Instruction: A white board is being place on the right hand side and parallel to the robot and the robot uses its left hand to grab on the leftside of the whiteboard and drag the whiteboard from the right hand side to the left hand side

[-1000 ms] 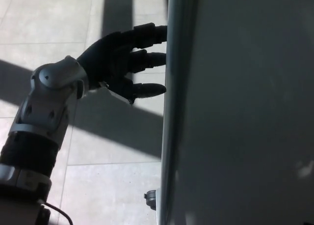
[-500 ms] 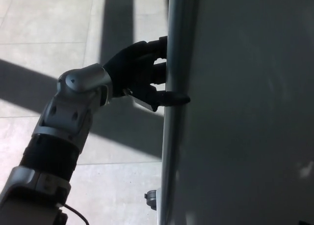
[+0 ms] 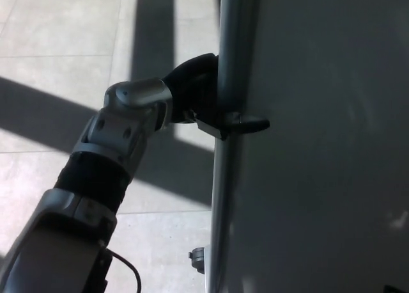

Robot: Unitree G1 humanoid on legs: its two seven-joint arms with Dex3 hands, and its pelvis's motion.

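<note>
The whiteboard (image 3: pixel 319 146) fills the right half of the head view, its grey metal left edge (image 3: pixel 230 63) running top to bottom. My left hand (image 3: pixel 198 88) is pressed against that edge about a third of the way down. Its thumb (image 3: pixel 250 123) lies across the front face of the board while the other fingers are hidden behind the frame. The hand is shut on the whiteboard's left edge. My silver and black left forearm (image 3: pixel 108 152) reaches up from the lower left. Only a dark fingertip of my right hand shows, at the bottom right corner.
Pale floor tiles (image 3: pixel 64 43) crossed by dark shadow bands lie left of the board. A small grey fitting (image 3: pixel 198 258) sticks out at the board's edge near the bottom. A thin cable (image 3: pixel 124 267) loops beside my forearm.
My left hand moved right from open beside the edge to wrapped around it, thumb now over the board's front. The forearm swung up and right. The board stayed put.
</note>
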